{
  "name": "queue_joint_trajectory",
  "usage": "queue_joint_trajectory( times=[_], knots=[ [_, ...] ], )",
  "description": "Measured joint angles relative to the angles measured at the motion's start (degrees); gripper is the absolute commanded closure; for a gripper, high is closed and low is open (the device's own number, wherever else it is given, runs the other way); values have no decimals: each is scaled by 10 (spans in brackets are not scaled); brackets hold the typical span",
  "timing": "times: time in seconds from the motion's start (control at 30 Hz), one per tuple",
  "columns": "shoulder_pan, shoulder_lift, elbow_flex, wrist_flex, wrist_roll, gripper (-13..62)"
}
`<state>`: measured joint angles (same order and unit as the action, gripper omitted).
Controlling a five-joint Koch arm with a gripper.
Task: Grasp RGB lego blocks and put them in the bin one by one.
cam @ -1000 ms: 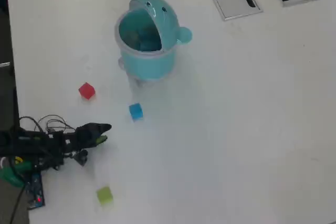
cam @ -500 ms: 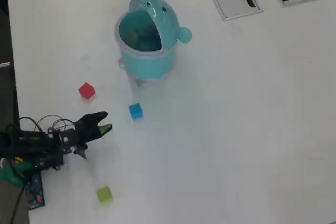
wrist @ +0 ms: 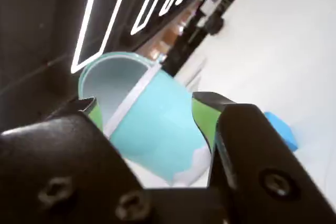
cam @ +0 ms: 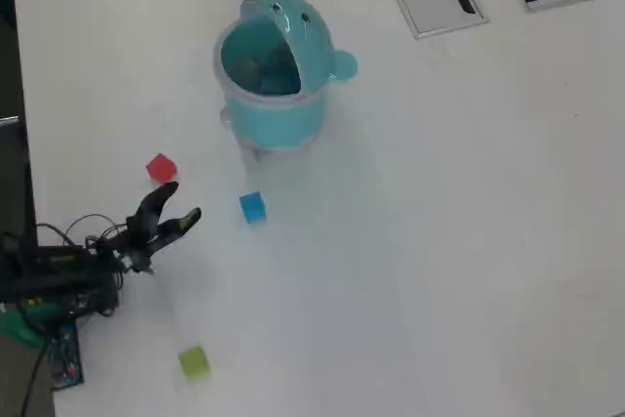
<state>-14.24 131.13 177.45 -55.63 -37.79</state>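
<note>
I see the gripper (cam: 182, 201) w/ jaws spread, empty, between red block (cam: 160, 168) & blue block (cam: 252, 207). Bin (cam: 270, 95) lid up; green block (cam: 194, 363) well apart.

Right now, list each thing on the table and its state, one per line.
Gripper: open, empty, above the table.
Bin: upright, lid tipped back, mouth open.
Red block: on the table, outside the bin.
Blue block: on the table, untouched.
Yellow-green block: on the table, farthest from the bin.

Smooth glossy teal plastic bin (cam: 273, 104) on a matt white table (cam: 469, 241).
</note>
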Motion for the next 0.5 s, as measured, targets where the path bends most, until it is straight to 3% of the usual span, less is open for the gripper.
queue_joint_trajectory(
  times=[0.5],
  knots=[
    [-100,1,-12,0,-190,179]
  ],
)
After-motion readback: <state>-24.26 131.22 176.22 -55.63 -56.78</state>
